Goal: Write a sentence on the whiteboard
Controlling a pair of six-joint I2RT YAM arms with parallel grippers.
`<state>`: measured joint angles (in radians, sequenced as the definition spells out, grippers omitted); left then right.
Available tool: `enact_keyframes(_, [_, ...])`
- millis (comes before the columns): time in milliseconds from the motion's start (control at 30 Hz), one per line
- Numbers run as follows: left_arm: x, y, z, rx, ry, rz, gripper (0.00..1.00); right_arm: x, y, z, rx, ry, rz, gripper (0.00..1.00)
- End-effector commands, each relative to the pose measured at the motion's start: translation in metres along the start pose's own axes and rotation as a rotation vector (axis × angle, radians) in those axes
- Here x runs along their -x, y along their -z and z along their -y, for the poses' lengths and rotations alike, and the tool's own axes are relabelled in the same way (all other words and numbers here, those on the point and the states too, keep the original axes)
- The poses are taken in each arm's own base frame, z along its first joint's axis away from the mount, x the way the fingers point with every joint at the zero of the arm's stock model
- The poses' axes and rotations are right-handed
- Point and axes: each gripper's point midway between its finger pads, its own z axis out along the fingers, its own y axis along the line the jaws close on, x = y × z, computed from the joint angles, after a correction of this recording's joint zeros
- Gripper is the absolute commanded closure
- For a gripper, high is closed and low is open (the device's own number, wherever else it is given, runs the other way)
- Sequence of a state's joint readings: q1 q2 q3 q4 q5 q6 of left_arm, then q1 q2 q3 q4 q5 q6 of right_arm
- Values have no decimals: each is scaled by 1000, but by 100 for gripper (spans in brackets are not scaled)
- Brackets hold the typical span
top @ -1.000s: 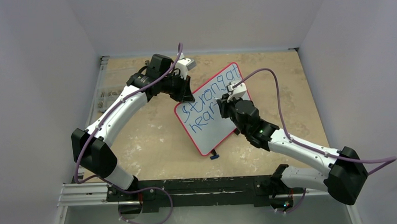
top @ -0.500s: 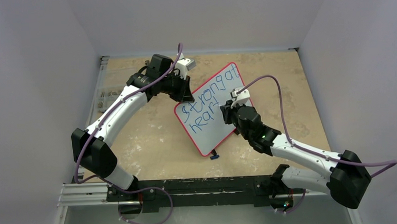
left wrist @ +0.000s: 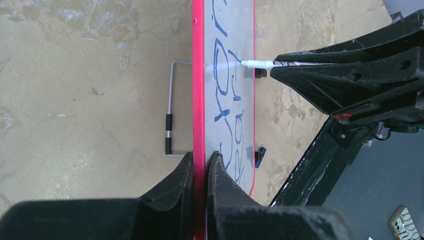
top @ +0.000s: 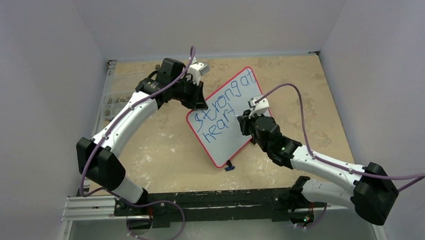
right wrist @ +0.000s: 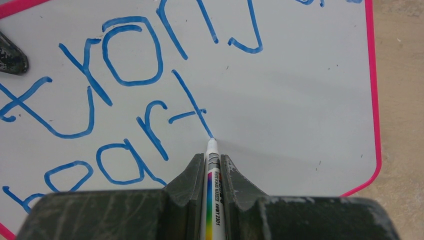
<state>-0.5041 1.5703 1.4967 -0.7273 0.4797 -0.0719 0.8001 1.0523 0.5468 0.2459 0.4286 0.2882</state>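
Note:
The whiteboard [top: 222, 141], white with a red-pink frame, stands tilted mid-table. The sentence [top: 215, 117] in blue marker reads "strong at heart" on two slanted lines; it also shows in the right wrist view [right wrist: 130, 55]. My left gripper [top: 200, 103] is shut on the whiteboard's upper left frame edge [left wrist: 198, 75], one finger on each side. My right gripper [right wrist: 212, 160] is shut on a white marker [right wrist: 214, 200]; its tip touches the board at the foot of the last "t". In the left wrist view the marker [left wrist: 260, 64] meets the board face.
A wire stand [left wrist: 170, 115] with black sleeves sticks out behind the whiteboard. Two small black feet [top: 229, 166] rest on the tan tabletop. A box of small parts [top: 110, 105] sits at the left table edge. Grey walls close in on three sides.
My right gripper has drawn the marker toward me down the board, finishing the stroke of the last "t" in "heart". The left gripper and the whiteboard have stayed still.

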Motion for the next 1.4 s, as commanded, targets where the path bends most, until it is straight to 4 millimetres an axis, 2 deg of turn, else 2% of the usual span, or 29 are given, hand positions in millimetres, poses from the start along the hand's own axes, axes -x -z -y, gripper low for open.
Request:
enact_keyframes(0, [-30, 0, -18, 98, -66, -113, 100, -32, 2, 7, -13, 20, -93, 100])
enact_keyframes(133, [-31, -1, -19, 98, -65, -116, 100, -29, 0, 12, -47, 32, -90, 100])
enact_keyframes(700, [-31, -1, -19, 96, -64, -118, 100, 14, -19, 10, -101, 93, -18, 100])
enact_keyframes(867, [-31, -1, -19, 96, -63, -117, 100, 30, -19, 10, -106, 107, 12, 100])
enact_keyframes(1000, [-31, -1, -19, 95, -63, -117, 100, 44, -10, 8, -85, 92, 43, 100])
enact_keyframes(1133, [-31, -2, -19, 96, -60, -119, 100, 54, 6, -4, 10, 61, 72, 100])
enact_keyframes(1300, [-30, -2, -19, 96, -59, -117, 100, 52, 30, -28, 206, 19, 111, 100])
enact_keyframes(1367, [-30, -1, -19, 97, -58, -115, 100, 47, 36, -31, 246, 26, 114, 100])
